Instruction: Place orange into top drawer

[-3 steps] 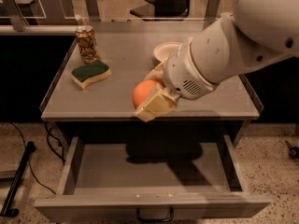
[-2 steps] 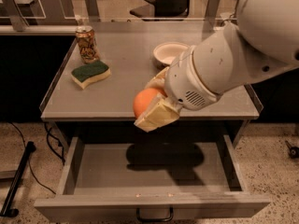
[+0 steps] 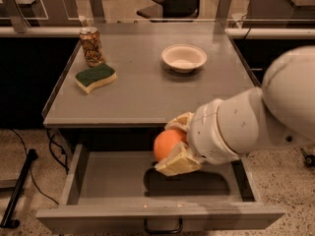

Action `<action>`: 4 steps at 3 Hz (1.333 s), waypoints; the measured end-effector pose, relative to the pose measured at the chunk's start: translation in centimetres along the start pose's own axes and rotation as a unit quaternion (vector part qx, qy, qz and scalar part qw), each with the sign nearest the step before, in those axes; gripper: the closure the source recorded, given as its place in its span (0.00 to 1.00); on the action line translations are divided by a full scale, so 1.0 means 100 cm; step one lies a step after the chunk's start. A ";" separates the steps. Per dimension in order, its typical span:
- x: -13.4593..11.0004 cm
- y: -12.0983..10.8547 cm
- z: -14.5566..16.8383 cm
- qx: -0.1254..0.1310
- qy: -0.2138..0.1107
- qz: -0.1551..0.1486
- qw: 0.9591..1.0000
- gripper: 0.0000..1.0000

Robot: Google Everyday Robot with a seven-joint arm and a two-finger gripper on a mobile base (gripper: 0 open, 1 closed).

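The orange (image 3: 166,143) is round and bright, held between the pale fingers (image 3: 178,162) of my gripper (image 3: 173,144). The gripper is shut on it and hangs just above the inside of the open top drawer (image 3: 113,183), near the drawer's middle, below the table's front edge. The drawer is pulled out toward the camera, with a grey flat front panel (image 3: 162,219) and a dark handle (image 3: 163,227) at its centre. My large white arm (image 3: 261,117) comes in from the right and casts a shadow on the drawer floor.
On the grey tabletop (image 3: 147,90) stand an orange-patterned drink can (image 3: 92,46) at the back left, a green and yellow sponge (image 3: 96,77) beside it, and a white bowl (image 3: 183,57) at the back right. A black cable (image 3: 19,188) lies on the speckled floor at left.
The gripper with the orange has moved down and forward, from over the table's front edge to just above the open drawer. The bowl, earlier half hidden by the arm, now shows fully.
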State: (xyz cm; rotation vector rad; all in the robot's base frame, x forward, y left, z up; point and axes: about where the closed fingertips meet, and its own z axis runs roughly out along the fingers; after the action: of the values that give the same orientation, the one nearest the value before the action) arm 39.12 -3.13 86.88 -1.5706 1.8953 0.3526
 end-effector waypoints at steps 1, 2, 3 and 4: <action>0.033 0.005 0.015 0.008 -0.005 0.006 1.000 1.00; 0.066 0.010 0.038 -0.005 -0.016 0.011 1.000 1.00; 0.066 0.010 0.038 -0.005 -0.016 0.011 1.000 1.00; 0.077 0.007 0.047 0.013 -0.001 0.002 1.000 1.00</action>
State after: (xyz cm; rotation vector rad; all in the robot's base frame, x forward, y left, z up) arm 39.23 -6.23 78.38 -1.5492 1.8950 0.3301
